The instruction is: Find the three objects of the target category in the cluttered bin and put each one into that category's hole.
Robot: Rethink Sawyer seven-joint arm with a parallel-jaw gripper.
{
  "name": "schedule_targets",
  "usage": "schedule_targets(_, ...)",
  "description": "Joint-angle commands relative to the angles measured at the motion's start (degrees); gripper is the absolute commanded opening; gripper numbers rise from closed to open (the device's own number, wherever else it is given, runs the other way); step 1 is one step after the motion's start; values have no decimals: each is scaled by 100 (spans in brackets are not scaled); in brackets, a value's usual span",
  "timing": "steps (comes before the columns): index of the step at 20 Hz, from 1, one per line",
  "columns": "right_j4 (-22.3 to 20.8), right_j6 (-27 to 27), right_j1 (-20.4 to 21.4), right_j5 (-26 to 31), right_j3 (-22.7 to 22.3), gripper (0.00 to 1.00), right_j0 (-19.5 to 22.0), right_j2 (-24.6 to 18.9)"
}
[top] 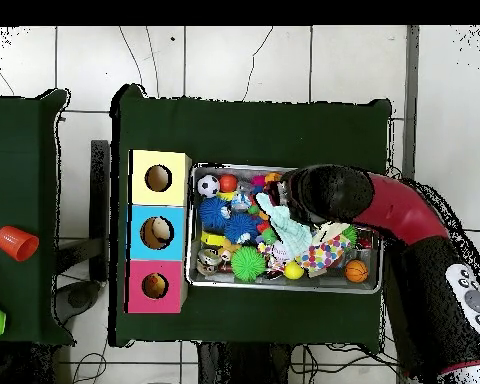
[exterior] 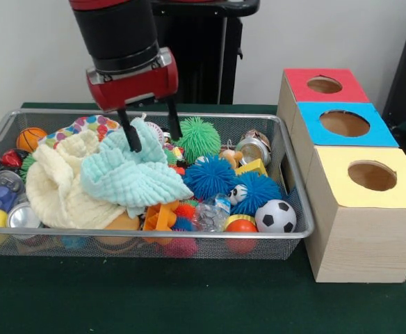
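The red-and-black gripper hangs with its black fingers spread apart, their tips at a pale mint muslin cloth in the silver wire-mesh bin on the green table. The red-topped wooden box's round hole stands beside the bin.

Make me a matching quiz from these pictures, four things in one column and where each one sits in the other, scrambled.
Things:
1. soccer ball
2. mint cloth
3. basketball
4. red-topped box

Places, by the front view:
A. far left corner of the wire bin
B. under the pincer, its fingers apart
C. outside the bin, farthest of the three boxes
D. near right corner of the bin

Pairs: 1-D, 2-B, 3-A, 4-C
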State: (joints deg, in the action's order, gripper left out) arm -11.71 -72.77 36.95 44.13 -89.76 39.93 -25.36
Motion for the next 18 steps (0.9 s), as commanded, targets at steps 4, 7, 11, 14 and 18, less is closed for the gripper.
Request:
schedule_targets(4, 168, -1538, -395, -747, -939, 100, -395, 524)
schedule_targets(7, 251, -1529, -537, -990, -1027, 100, -459, 540)
schedule_targets(11, 333, -1564, -709, -1427, -1202, 100, -542, 549)
schedule_targets(14, 378, -1494, -929, -1693, -1234, 100, -532, 521)
schedule_targets(18, 404, -1371, -1191, -1871, -1114, 100, -548, 549)
